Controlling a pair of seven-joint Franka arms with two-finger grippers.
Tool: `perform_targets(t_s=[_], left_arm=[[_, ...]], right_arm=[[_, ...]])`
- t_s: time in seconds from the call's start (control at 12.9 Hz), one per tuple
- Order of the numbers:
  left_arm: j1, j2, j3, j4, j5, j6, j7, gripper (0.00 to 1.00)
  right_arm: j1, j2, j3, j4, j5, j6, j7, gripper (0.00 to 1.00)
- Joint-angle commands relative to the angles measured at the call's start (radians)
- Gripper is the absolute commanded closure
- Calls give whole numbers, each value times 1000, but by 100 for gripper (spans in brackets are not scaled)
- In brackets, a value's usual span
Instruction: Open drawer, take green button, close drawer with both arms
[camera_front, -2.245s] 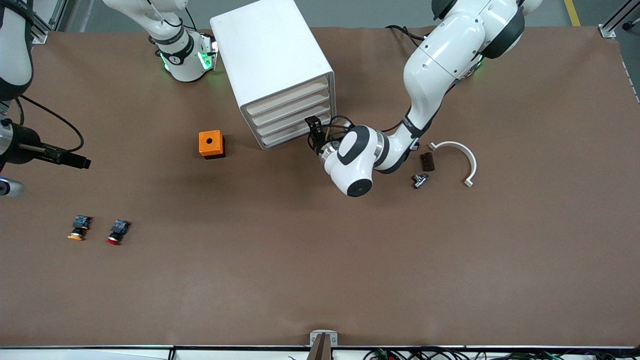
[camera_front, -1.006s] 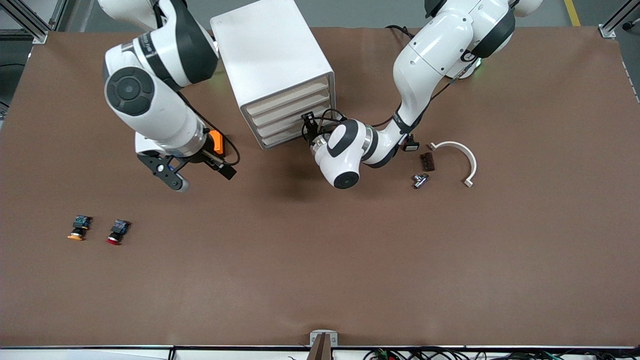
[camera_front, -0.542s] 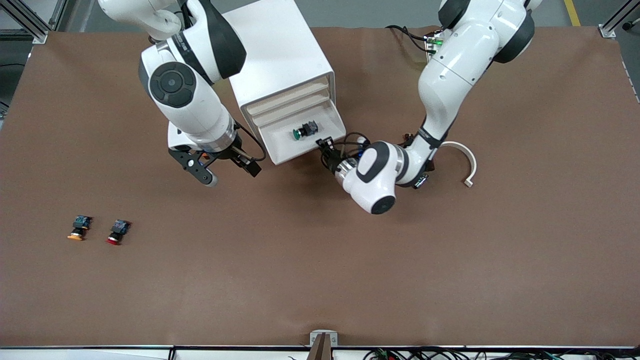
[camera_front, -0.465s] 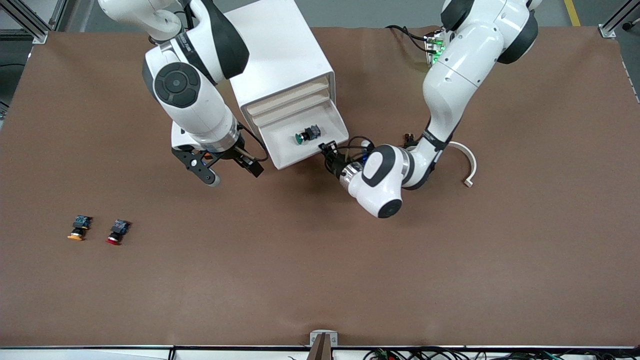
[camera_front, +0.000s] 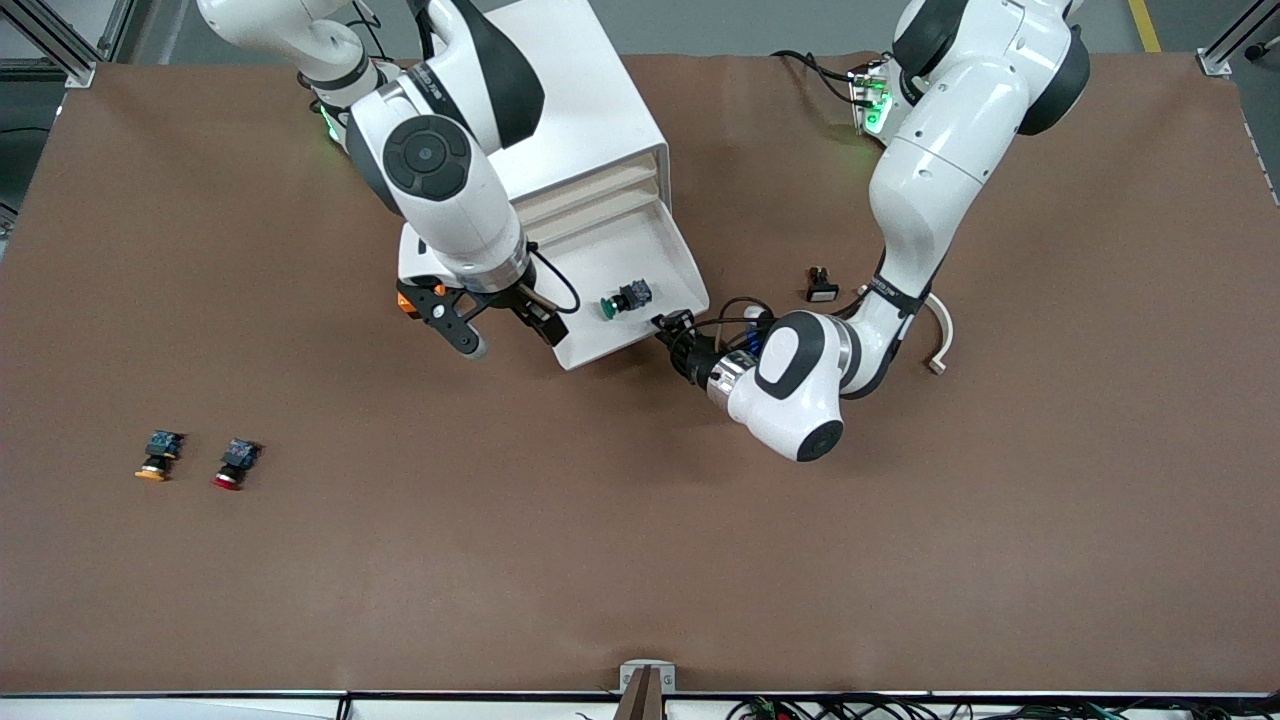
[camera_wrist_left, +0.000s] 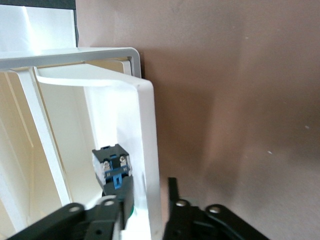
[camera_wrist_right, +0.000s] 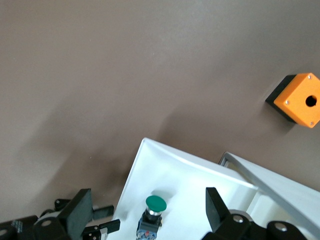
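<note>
Front view: drawer (camera_front: 640, 330) pulled out, button (camera_front: 626, 299) inside; left pincer (camera_front: 678, 338) at front edge, grip uncertain.
Left wrist view: fingers (camera_wrist_left: 172, 200) astride drawer front.
Right wrist view: right pincer (camera_wrist_right: 150, 212) open, still to one side of button; advisable: move across to button, then descend.

Drawer (camera_front: 640, 325) and cabinet (camera_front: 545, 110): smooth white plastic, slight sheen. Table cover (camera_front: 640, 520) under the cabinet is matt brown, paper-like; arms (camera_front: 950, 160) have glossy white shells. Button (camera_front: 626, 300) in drawer: shiny green plastic cap.
</note>
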Motion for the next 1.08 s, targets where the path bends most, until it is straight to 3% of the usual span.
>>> perform_targets(t_s=[0.0, 0.08, 0.15, 0.39, 0.54, 0.77, 1.01], left_arm=[[13, -6, 3, 25, -3, -16, 9, 13], [20, -19, 16, 25, 2, -16, 13, 3], [25, -33, 33, 28, 23, -16, 13, 0], [39, -91, 59, 60, 169, -19, 13, 0], [63, -146, 59, 63, 328, -24, 45, 0], [82, -239, 64, 63, 520, -118, 186, 0], [122, -335, 64, 60, 614, -169, 365, 0]], right_arm=[[48, -1, -12, 6, -23, 4, 68, 0], [62, -1, -12, 6, -26, 13, 91, 0], [77, 2, -12, 3, -26, 19, 120, 0], [137, 52, -12, 1, -40, 42, 189, 0], [178, 94, -12, 1, -43, 76, 244, 0], [233, 167, -14, 1, -46, 132, 296, 0], [261, 206, -14, 4, -46, 142, 307, 0]])
